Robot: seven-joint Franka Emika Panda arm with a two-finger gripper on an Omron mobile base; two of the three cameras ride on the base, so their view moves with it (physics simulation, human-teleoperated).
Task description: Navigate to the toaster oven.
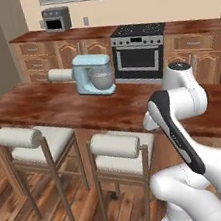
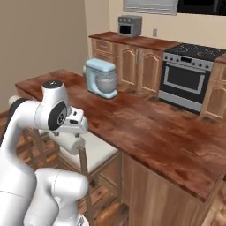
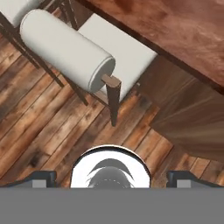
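Note:
The toaster oven [image 1: 56, 19] is a boxy grey unit with a dark front window. It stands at the left end of the far back counter, against the wall, and also appears in the right base view [image 2: 129, 25]. The wooden island lies between me and it. My arm is folded close to the base, with the hand pointing down beside the island. In the hand view my gripper [image 3: 112, 178] is open over the wood floor, its two dark fingertips [image 3: 42, 177] wide apart with nothing between them.
A long wooden island counter [image 1: 56, 108] crosses in front, carrying a light blue stand mixer [image 1: 94, 74]. Two white-cushioned stools [image 1: 120, 154] stand on my side. A stove [image 1: 139, 52] sits in the back counter run.

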